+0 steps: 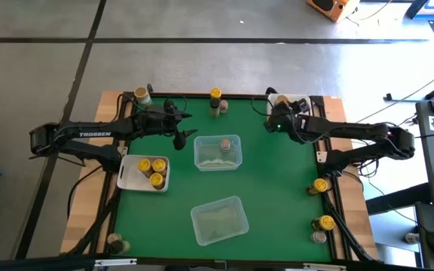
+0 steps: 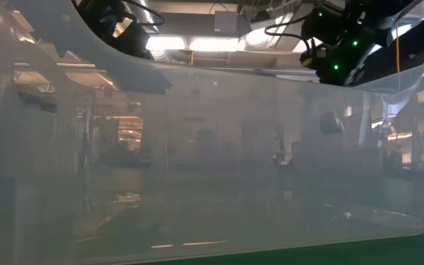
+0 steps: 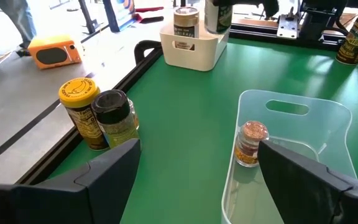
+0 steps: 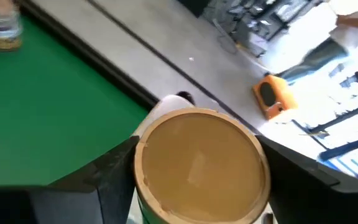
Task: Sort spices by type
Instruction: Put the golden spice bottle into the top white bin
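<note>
Green table [image 1: 262, 188]: tan-lid jar [image 4: 201, 163] seen upright between right gripper [image 4: 191, 186] fingers, white tray [image 1: 301, 101] far right; jaws wide, contact unconfirmed. Left gripper [image 3: 197, 180] open, empty.

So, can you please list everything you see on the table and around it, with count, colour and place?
tray jars: three, yellow lids, in the left white tray
tub jar: one, pinkish lid, in the middle clear tub
far-edge jars: three, yellow, black and pinkish lids, far centre
corner jar: one, tan lid, far left corner
right-edge jars: at least three, mostly yellow lids
near-left jar: one, colour unclear
tan-lidded jar: one, in the far right white tray
empty tub: one, clear, near centre
orange box: one, on the floor
left end effector: open, empty
right end effector: at the tan-lidded jar
</note>
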`<action>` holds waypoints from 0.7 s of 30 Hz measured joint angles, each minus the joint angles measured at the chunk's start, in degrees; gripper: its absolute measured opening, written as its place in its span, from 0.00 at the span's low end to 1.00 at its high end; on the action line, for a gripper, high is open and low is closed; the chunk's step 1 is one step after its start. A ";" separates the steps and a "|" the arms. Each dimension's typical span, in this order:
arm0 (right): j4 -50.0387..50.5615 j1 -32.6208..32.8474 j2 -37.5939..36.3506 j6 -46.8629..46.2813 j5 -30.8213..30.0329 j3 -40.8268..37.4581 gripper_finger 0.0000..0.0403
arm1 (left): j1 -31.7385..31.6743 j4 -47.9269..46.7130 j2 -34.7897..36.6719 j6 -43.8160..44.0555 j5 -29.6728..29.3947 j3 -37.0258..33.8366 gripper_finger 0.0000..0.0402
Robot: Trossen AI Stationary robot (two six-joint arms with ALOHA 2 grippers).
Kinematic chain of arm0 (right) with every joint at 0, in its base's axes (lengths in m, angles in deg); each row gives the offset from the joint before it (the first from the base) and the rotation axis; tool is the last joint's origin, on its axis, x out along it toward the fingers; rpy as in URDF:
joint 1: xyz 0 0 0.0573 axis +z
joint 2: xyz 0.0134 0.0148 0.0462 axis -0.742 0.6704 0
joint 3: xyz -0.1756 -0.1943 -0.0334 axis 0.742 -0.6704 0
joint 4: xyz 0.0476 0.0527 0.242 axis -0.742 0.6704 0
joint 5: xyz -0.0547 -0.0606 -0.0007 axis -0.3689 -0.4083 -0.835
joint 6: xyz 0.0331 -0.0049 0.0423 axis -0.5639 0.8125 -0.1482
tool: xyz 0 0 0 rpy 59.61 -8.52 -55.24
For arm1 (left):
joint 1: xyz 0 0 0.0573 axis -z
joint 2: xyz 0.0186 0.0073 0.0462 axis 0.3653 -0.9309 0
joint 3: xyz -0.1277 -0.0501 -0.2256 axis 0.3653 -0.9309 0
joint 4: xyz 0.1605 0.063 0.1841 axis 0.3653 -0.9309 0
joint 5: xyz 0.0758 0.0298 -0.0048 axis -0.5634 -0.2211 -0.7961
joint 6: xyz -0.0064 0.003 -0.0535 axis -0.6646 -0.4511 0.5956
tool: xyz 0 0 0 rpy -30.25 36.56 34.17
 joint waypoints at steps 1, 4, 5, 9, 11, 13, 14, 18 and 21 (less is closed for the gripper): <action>-0.64 -0.09 0.00 -0.01 -0.60 -0.38 0.71 | 0.00 0.00 0.00 0.00 0.00 0.00 0.81; -4.07 -0.85 0.02 0.01 -1.41 -2.09 0.71 | 0.00 0.00 0.00 -0.02 -0.02 0.00 0.81; -5.92 -1.11 0.03 0.01 -1.10 -3.05 0.71 | 0.00 -0.01 0.00 -0.02 -0.02 0.00 0.81; -14.46 -2.85 0.09 0.45 1.54 -6.82 0.71 | 0.00 0.00 0.00 0.00 -0.01 0.00 0.81; -17.12 -3.80 0.09 0.36 2.12 -8.38 0.71 | 0.01 0.00 0.00 0.02 0.00 0.00 0.81; -18.25 -4.90 0.09 -0.30 3.17 -9.20 0.71 | 0.00 0.00 0.00 0.02 0.00 0.00 0.81; -18.51 -5.52 0.09 -0.90 4.04 -9.34 0.71 | 0.00 0.00 0.00 0.02 0.00 0.00 0.81; -18.73 -7.52 0.10 -3.88 7.23 -10.76 0.71 | 0.02 0.00 0.00 0.04 0.00 0.00 0.81; -20.72 -8.74 0.09 -5.44 9.79 -12.42 0.73 | 0.00 0.00 0.00 0.04 0.00 0.00 0.81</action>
